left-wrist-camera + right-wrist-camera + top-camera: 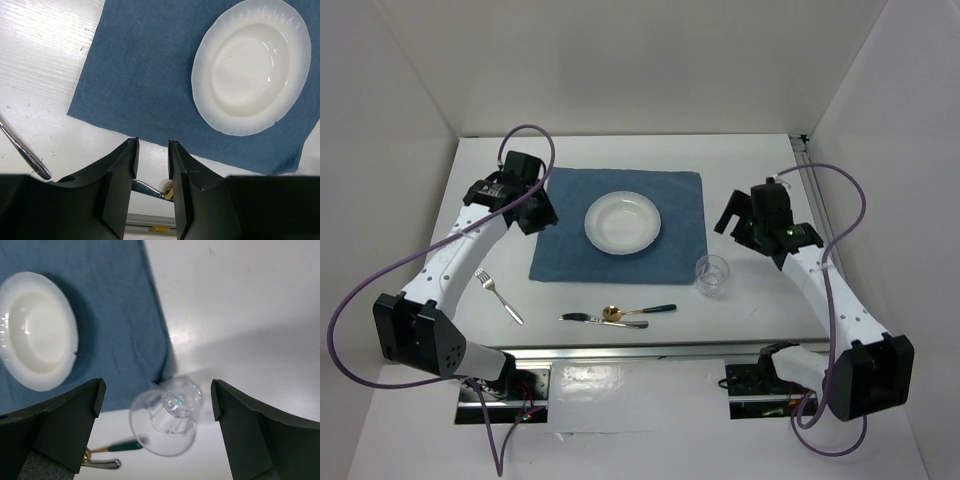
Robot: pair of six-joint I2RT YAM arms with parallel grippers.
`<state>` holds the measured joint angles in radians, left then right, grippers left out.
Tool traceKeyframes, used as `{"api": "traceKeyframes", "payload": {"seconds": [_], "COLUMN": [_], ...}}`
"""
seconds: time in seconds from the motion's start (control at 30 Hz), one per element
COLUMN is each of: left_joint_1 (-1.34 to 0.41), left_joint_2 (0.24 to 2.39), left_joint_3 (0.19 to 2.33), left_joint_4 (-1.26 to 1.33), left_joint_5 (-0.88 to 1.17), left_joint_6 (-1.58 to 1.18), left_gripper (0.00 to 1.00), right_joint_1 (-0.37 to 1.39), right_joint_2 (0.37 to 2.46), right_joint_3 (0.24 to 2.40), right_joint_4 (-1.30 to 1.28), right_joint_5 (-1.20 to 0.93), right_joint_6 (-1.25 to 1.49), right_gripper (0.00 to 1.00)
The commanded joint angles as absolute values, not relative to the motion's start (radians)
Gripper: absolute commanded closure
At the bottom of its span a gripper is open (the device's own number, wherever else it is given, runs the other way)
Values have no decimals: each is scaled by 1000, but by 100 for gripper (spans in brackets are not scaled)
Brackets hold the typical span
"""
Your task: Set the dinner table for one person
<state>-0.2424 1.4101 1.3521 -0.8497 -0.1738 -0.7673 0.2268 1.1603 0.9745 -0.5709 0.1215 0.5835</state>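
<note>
The dinner table (pixel 760 160) is a white tabletop walled on three sides. A blue placemat (pixel 570 250) lies at its middle with a white plate (pixel 623 222) on it. A clear glass (pixel 712 275) stands upright just off the mat's near right corner. My left gripper (pixel 542 215) hovers over the mat's left edge, open by a narrow gap (pixel 152 150) with nothing in it. My right gripper (pixel 732 218) hangs above the glass (pixel 167 422), its jaws wide open (pixel 157 395) and clear of it.
A fork (pixel 500 297) lies left of the mat near the front. A knife (pixel 605 321) and a gold spoon with a green handle (pixel 640 311) lie side by side in front of the mat. The table's front rail (pixel 640 350) runs just beyond them.
</note>
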Motion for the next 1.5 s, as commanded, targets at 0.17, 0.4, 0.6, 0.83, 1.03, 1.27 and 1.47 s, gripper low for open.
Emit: {"api": "traceKeyframes", "payload": {"seconds": [0.17,0.4,0.6,0.83,1.03,1.27,1.47], "left_joint_1": [-238,-238,-238,-238,-238,-238,-238], "left_joint_2": [1417,1408,1408,1417,1427,1414,1414], "left_joint_3": [1322,1313,1313,1304,1316,1304,1304], "left_joint_4": [-815,-815,-805,-805,-839,-853,-853], "left_joint_5": [-130,-140,-149,-158,-187,-141,-129], "left_joint_6": [-778,-769,-759,-749,-736,-690,-667], "left_gripper": [54,54,54,56,58,62,63], "right_joint_1": [170,209,251,301,301,291,268], "right_joint_2": [1083,1126,1149,1198,1471,1897,2135], "right_joint_3": [796,710,738,995,1283,1655,1971], "right_joint_4": [-635,-565,-538,-548,-471,-468,-604], "right_joint_5": [49,-11,57,231,242,187,155], "right_joint_6": [667,646,664,606,496,423,405], "right_gripper": [5,23,65,100,100,100,100]}}
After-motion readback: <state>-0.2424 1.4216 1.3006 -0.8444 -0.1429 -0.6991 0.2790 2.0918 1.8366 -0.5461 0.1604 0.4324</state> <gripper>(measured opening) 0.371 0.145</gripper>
